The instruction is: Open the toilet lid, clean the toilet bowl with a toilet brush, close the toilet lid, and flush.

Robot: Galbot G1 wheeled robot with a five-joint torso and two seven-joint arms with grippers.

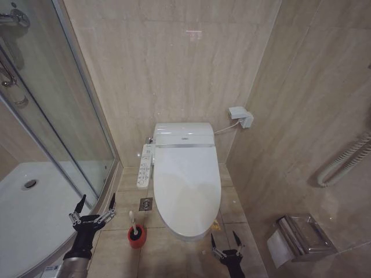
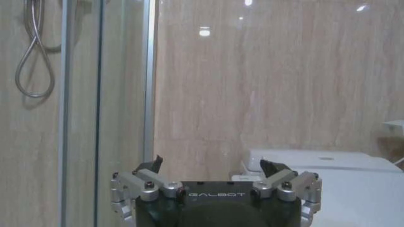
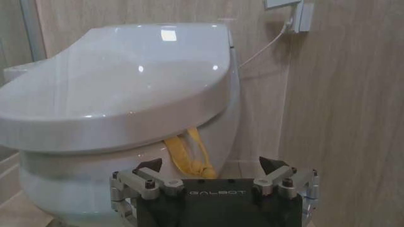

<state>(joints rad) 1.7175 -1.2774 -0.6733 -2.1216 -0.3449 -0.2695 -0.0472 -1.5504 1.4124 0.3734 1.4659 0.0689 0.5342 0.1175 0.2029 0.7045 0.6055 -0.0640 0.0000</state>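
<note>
Flanking shut toilet lid (image 1: pixel 186 185): both grippers, fingers apart.

toilet lid (image 1: pixel 186 188) down flat over the bowl, tank unit behind it against the back wall; control panel (image 1: pixel 145 165) along the toilet's left side; toilet brush (image 1: pixel 134 225) standing in its holder (image 1: pixel 137 237) on the floor just left of the toilet front; floor drain (image 1: pixel 146 203) behind the brush; shower enclosure (image 1: pixel 40 174) far left; paper dispenser (image 1: pixel 298 237) on right wall; wall socket (image 1: pixel 241 116) right of tank.

toilet lid (image 1: pixel 186 185) glossy white; brush holder (image 1: pixel 137 237) red; wall tiles (image 1: pixel 174 69) beige, faintly veined; cloth (image 3: pixel 187 158) yellow.
</note>
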